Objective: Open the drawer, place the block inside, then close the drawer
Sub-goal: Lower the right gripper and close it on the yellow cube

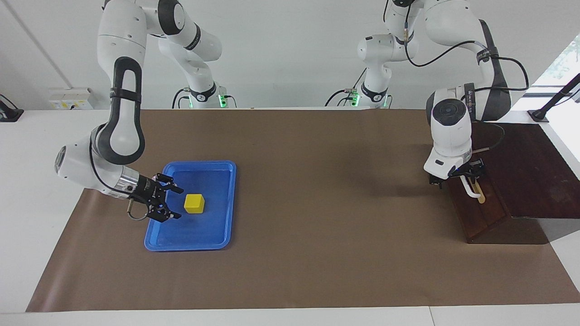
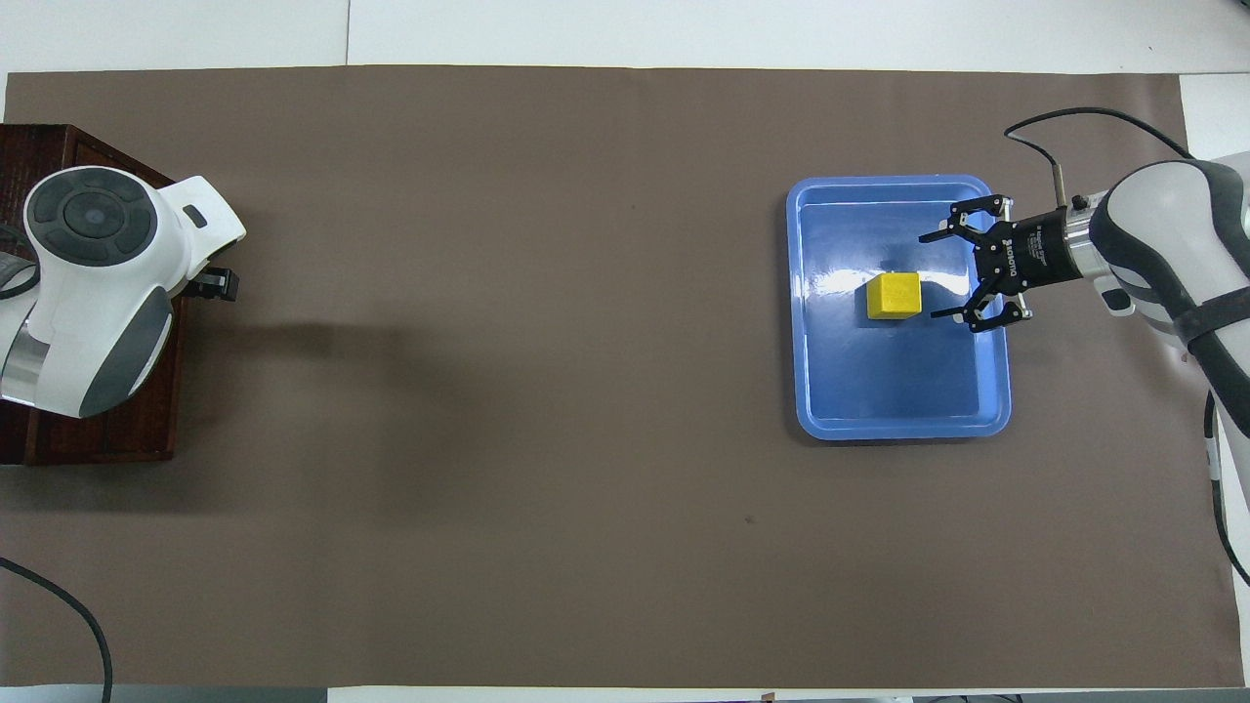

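Observation:
The yellow block [image 1: 194, 203] [image 2: 895, 295] lies in a blue tray [image 1: 213, 235] [image 2: 879, 410] toward the right arm's end of the table. My right gripper [image 1: 178, 203] [image 2: 930, 276] hangs open low over the tray, right beside the block, with its fingertips pointing at it and not touching it. The dark brown drawer [image 1: 480, 213] [image 2: 117, 439] is at the left arm's end and looks shut. Its white bar handle [image 1: 472, 190] runs along a pale strip. My left gripper [image 1: 456, 175] [image 2: 215, 285] is open, low at the handle's end nearer to the robots.
Brown paper [image 1: 317, 203] covers the table between the tray and the drawer. The drawer's dark cabinet top [image 1: 525, 163] spreads toward the table's edge. A black cable [image 2: 59, 615] curls in at the table's corner by the left arm.

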Robot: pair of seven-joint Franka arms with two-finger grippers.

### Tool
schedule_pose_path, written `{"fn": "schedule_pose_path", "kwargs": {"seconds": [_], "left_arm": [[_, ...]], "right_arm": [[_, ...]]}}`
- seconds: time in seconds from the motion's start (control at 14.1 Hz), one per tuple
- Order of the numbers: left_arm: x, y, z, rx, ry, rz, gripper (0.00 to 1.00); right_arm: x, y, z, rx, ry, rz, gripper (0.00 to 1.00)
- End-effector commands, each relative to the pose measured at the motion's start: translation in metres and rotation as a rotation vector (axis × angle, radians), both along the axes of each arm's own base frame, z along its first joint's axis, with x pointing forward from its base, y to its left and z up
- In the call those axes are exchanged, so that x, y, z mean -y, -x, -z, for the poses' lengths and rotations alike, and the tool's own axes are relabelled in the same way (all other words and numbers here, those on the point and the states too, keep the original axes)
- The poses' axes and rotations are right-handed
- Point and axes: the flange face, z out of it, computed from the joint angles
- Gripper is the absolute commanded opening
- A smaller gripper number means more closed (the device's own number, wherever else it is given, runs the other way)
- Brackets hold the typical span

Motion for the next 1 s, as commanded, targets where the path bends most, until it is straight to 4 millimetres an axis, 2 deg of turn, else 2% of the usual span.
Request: {"fn": "schedule_pose_path", "kwargs": {"seconds": [0.0,0.07,0.28,0.5,0.64,0.92], "left_arm": [[0.002,-0.001,0.009,0.008,-0.013,0.009,1.0],[0.003,-0.001,0.01,0.007,-0.012,0.012,1.0],[0.008,-0.002,0.016,0.009,-0.006,0.014,1.0],[0.029,0.001,0.03,0.024,0.005,-0.022,1.0],[0.036,-0.002,0.027,0.05,0.025,-0.046,1.0],[0.066,-0.002,0.022,0.08,0.11,-0.12,1.0]], "right_arm": [[-0.003,0.007,0.005,-0.021,-0.016,0.057,1.0],[-0.011,0.007,0.006,-0.027,-0.016,0.052,1.0],[-0.011,0.012,0.014,-0.035,-0.014,0.067,1.0],[-0.01,0.018,0.02,-0.036,-0.012,0.091,1.0],[-0.017,0.02,0.022,-0.042,-0.011,0.081,1.0],[-0.016,0.027,0.028,-0.047,-0.004,0.089,1.0]]}}
